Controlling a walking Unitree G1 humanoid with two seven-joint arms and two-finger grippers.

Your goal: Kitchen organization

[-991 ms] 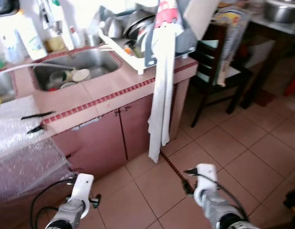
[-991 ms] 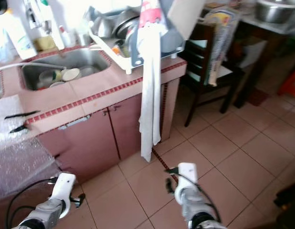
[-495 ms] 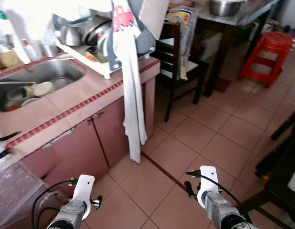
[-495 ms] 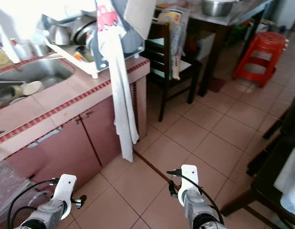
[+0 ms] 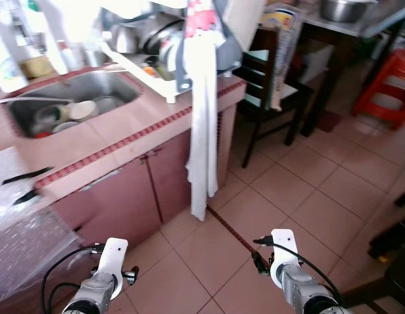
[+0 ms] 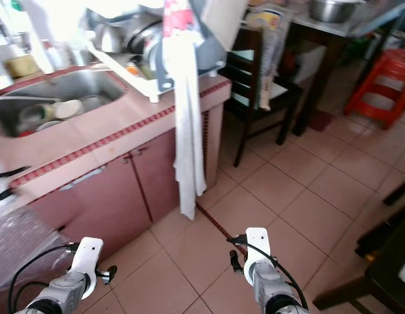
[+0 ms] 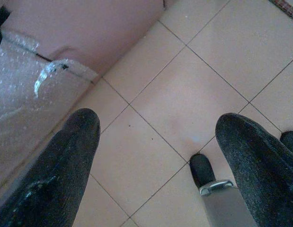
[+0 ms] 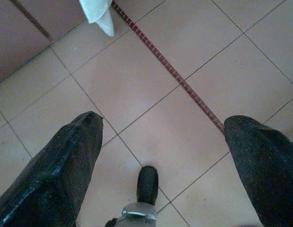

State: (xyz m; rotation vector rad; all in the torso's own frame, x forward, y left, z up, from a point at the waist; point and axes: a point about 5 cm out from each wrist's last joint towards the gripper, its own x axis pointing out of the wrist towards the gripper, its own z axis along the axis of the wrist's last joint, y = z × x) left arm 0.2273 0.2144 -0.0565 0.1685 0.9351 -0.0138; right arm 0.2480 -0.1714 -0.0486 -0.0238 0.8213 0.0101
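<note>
Stainless steel sink (image 5: 71,98) holds unsorted dishes, white plastic rack (image 5: 156,59) beside it full; left hand (image 7: 151,142) and right hand (image 8: 160,137) spread, empty, over floor.

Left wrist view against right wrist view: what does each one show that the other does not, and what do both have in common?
The left wrist view shows bubble wrap beside the pink cabinet. The right wrist view shows the tip of the white towel and a dark red strip running across the floor. Both look down on the tan tiled floor, each past the two spread black fingers of its own open tool, left and right.
</note>
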